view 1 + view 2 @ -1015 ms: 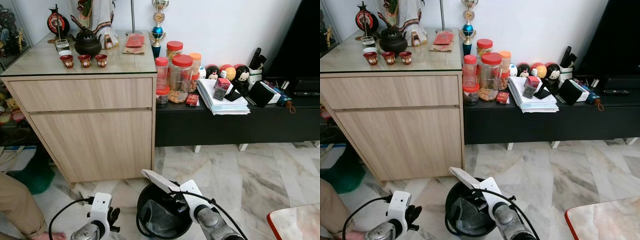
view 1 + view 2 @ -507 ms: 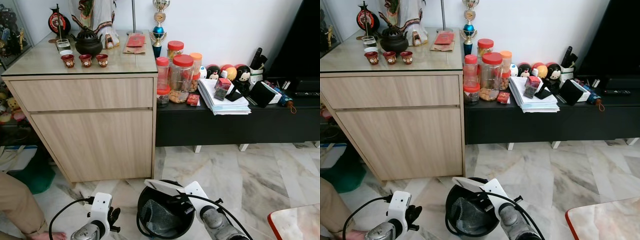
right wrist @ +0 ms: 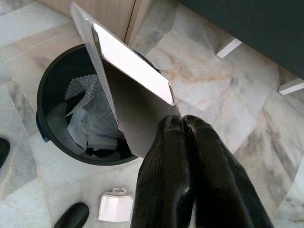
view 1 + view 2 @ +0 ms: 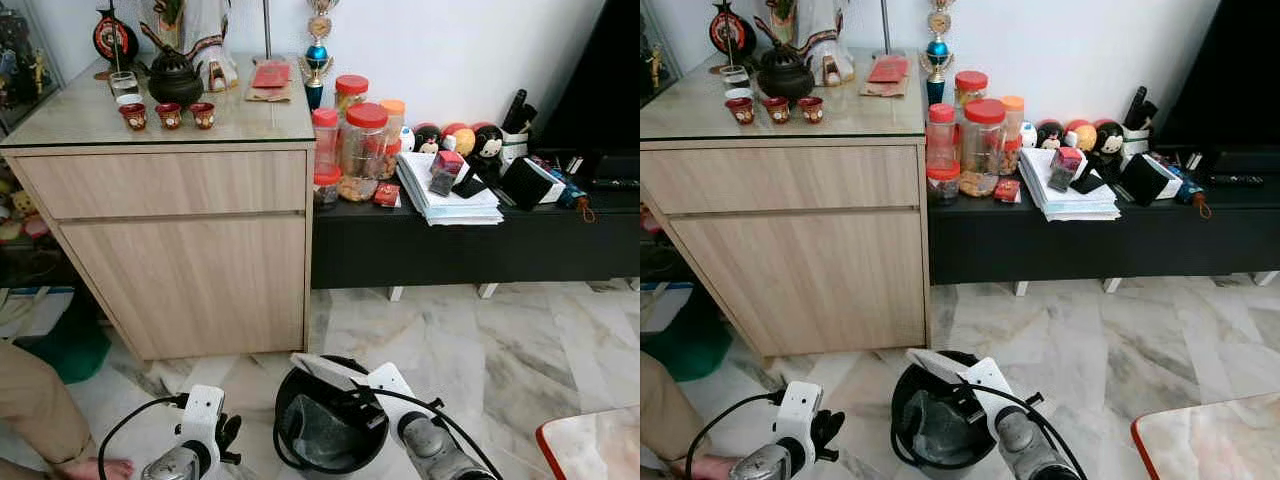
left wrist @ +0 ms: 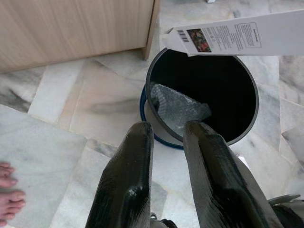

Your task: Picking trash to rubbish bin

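A black rubbish bin (image 4: pixel 292 432) stands on the marble floor right in front of me, with bubble wrap (image 5: pixel 178 107) and scraps inside. My right gripper (image 3: pixel 183 122) is shut on one end of a flat white carton (image 3: pixel 128 80). The carton (image 4: pixel 322 368) lies tilted across the far rim of the bin. My left gripper (image 5: pixel 168 130) hangs low to the left of the bin, open, with nothing between its fingers.
A wooden cabinet (image 4: pixel 190 260) and a low black bench (image 4: pixel 470 250) loaded with jars and papers stand behind the bin. A person's leg (image 4: pixel 30 405) and bare foot (image 4: pixel 95 468) are at the left. A small white object (image 3: pixel 114 206) lies on the floor by the bin. A red-edged table corner (image 4: pixel 590 445) is at the right.
The carton in my right gripper has tipped flatter and sunk lower onto the bin's mouth. The left arm has stayed put. The camera has shifted slightly.
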